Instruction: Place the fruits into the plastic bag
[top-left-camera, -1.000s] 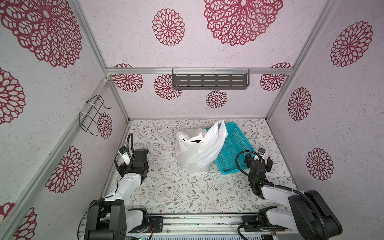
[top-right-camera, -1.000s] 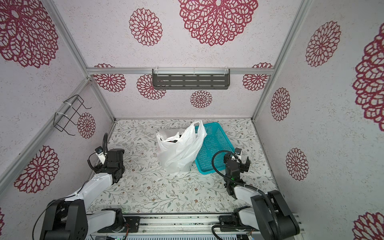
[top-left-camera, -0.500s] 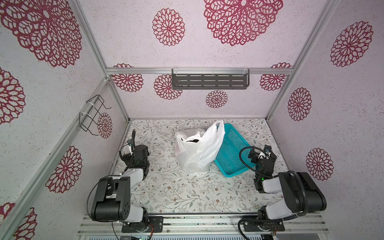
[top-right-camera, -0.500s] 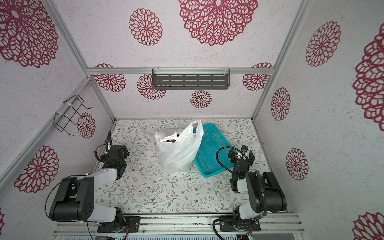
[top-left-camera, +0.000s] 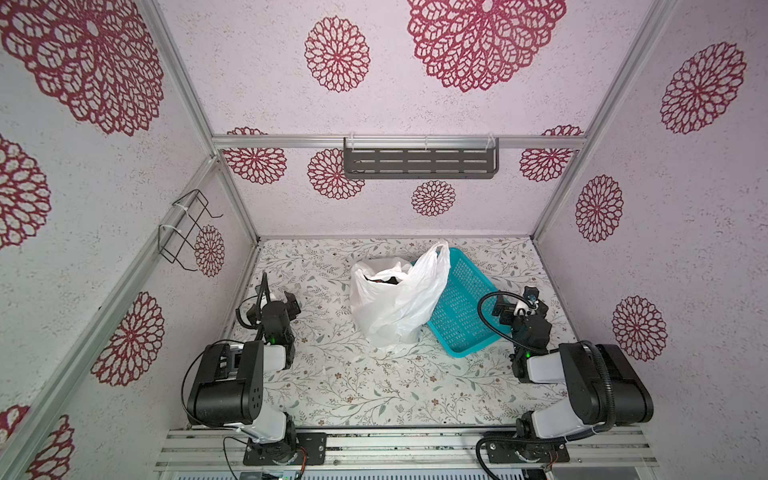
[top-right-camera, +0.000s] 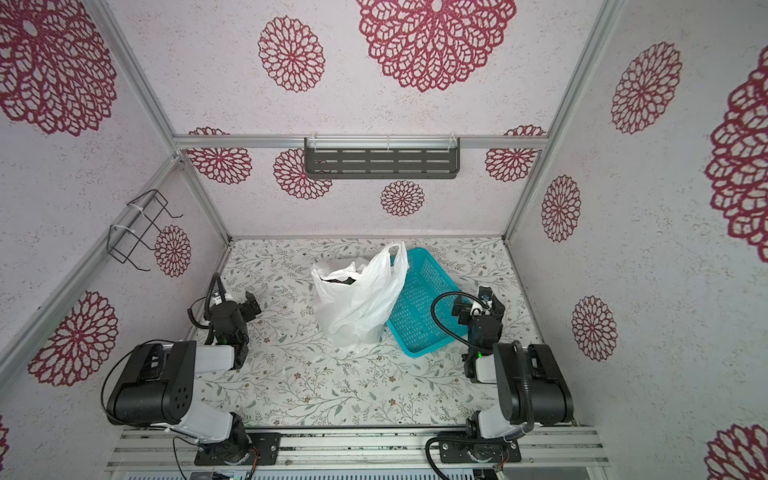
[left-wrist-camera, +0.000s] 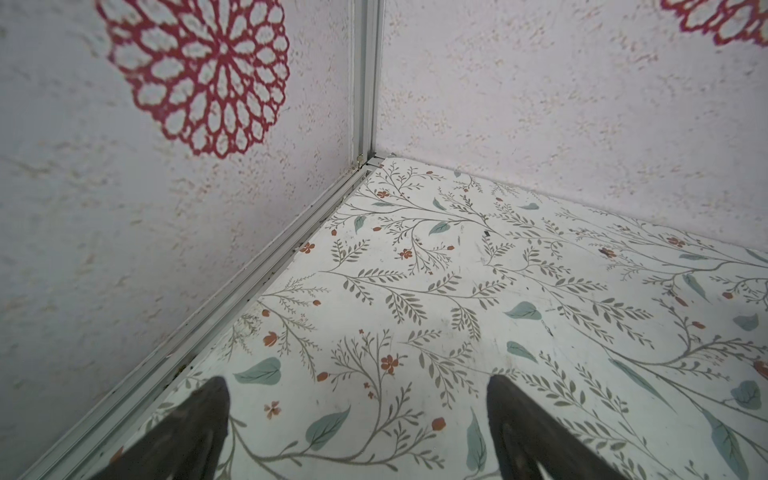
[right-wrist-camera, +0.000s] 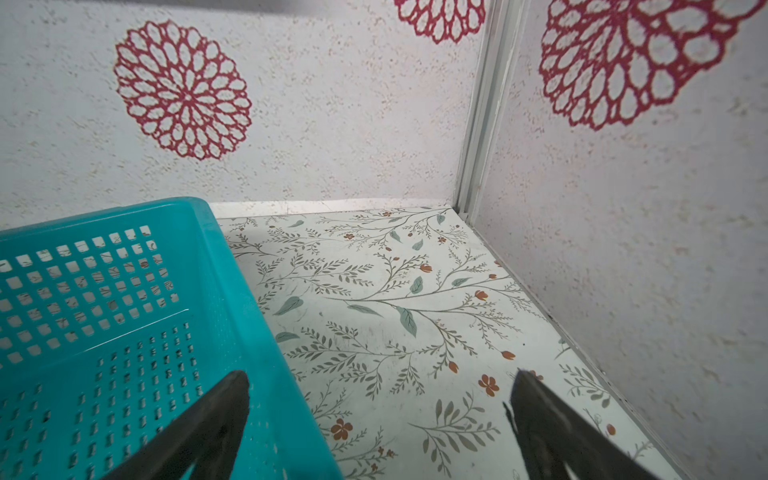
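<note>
Left claw (left-wrist-camera: 357, 382) spread wide and empty over the table (left-wrist-camera: 457, 291), bag (top-left-camera: 395, 307) upright well off to its right, dark fruit (top-left-camera: 385, 281) in the bag's mouth, right claw (right-wrist-camera: 380, 376) spread wide, empty, basket (right-wrist-camera: 249, 316) just to its left

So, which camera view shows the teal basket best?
The top views: both show nearly the whole teal basket, with only one side hidden behind the plastic bag. The right wrist view shows just one corner close up, with its holes. The left wrist view shows none of it.
</note>
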